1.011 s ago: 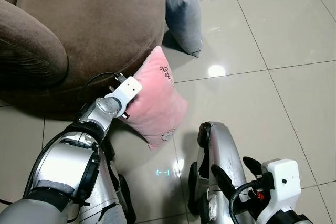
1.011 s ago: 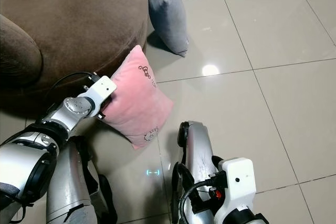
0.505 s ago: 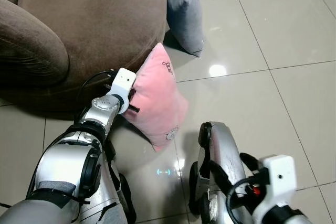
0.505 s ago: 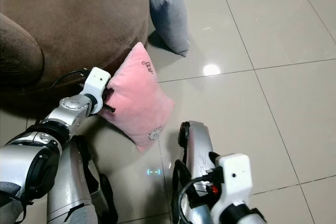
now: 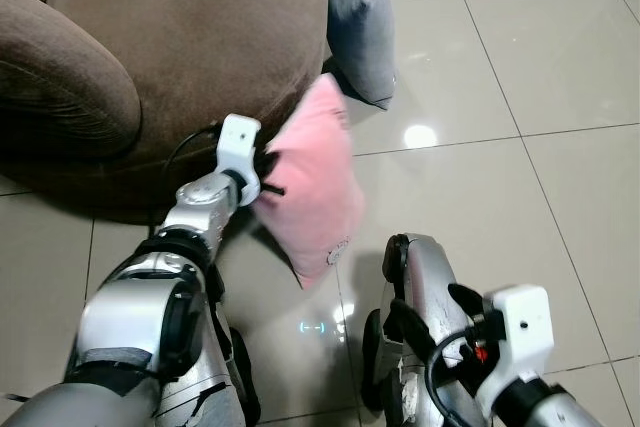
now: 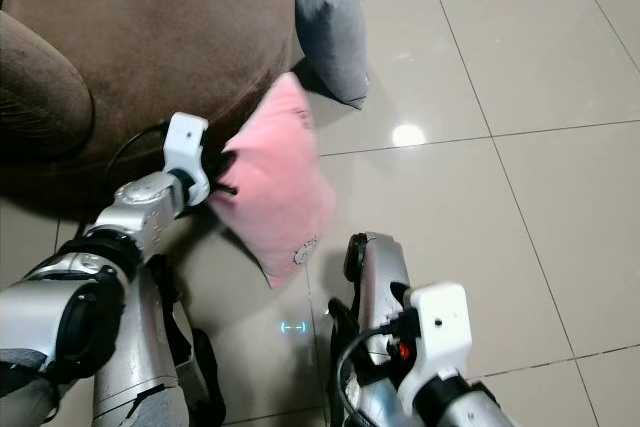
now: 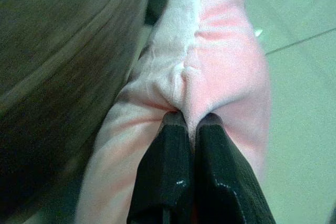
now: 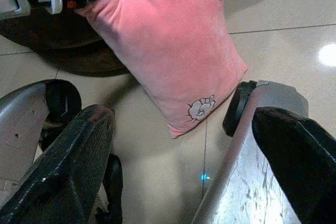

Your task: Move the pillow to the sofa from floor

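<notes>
Beside sofa [image 5: 190, 37]: one pink pillow [image 5: 315, 187] pinched by left claw [image 7: 190, 124]; one grey pillow [image 5: 362, 17].

Both arms are clad in silver shells joined by black collars. A white rectangular wrist block is carried just behind the left pincer [image 5: 268, 185], with a black cable looped behind it. A matching white block with a small dark dot sits behind the right pincer [image 8: 184, 171]; black cabling and a red spot are seen beside it. Textured matte-black fingers [image 7: 170, 182] are fitted.
</notes>
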### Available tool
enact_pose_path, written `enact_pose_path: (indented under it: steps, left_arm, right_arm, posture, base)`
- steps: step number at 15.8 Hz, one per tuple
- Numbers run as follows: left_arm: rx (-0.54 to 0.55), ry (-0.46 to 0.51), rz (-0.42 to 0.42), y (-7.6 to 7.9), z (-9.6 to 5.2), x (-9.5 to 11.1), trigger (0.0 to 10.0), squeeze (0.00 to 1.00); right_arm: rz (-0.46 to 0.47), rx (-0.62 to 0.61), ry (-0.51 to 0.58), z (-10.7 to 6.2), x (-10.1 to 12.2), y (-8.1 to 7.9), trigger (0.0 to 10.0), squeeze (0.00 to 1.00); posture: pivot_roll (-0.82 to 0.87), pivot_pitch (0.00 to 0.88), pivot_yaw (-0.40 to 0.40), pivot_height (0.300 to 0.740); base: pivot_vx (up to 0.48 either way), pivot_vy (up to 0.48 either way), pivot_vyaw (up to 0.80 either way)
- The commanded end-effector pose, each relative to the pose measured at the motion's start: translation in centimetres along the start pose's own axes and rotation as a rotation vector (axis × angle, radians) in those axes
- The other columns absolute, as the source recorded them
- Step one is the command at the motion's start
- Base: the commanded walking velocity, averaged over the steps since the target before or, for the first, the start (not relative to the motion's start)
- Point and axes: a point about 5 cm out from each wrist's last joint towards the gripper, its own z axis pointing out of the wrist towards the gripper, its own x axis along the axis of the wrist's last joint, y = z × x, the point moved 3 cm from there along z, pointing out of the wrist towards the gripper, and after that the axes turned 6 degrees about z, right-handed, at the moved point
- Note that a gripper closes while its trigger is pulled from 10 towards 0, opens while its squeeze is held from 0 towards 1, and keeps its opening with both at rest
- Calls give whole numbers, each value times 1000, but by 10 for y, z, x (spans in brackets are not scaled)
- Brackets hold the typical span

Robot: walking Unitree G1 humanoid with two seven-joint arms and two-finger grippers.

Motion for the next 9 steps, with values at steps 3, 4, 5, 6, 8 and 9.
enact_pose_path:
  steps: [3, 4, 5, 6, 8, 9]
  left_arm:
    - [-51, 157, -35, 5, 6, 43, 0, 0]
    - [-49, 220, -52, 3, 6, 62, 0, 0]
    - [-50, 237, -54, 2, 6, 67, 0, 0]
    - [-52, 292, -61, 2, 5, 82, 0, 0]
    - [-56, 334, -38, 3, 3, 91, 0, 0]
    - [-52, 338, -22, 3, 1, 89, 0, 0]
  right_arm:
    - [22, 17, -13, 8, -4, 2, 10000, 0]
    - [20, 27, -1, 16, -3, 3, 10000, 0]
    - [19, 27, 3, 18, -3, 4, 10000, 0]
    - [15, 35, 22, 25, 1, 5, 10000, 0]
    - [5, 58, 43, 41, 6, 6, 10000, 0]
    - [0, 62, 48, 49, 7, 7, 10000, 0]
  posture:
    - [-202, 279, -13, 475]
    - [-176, 254, -2, 475]
    - [-176, 254, -2, 475]
    - [-143, 218, 7, 475]
    - [-106, 182, 11, 475]
    - [-74, 160, 11, 475]
  base:
    - [0, 0, 0]
    - [0, 0, 0]
    - [0, 0, 0]
    - [0, 0, 0]
    - [0, 0, 0]
    - [0, 0, 0]
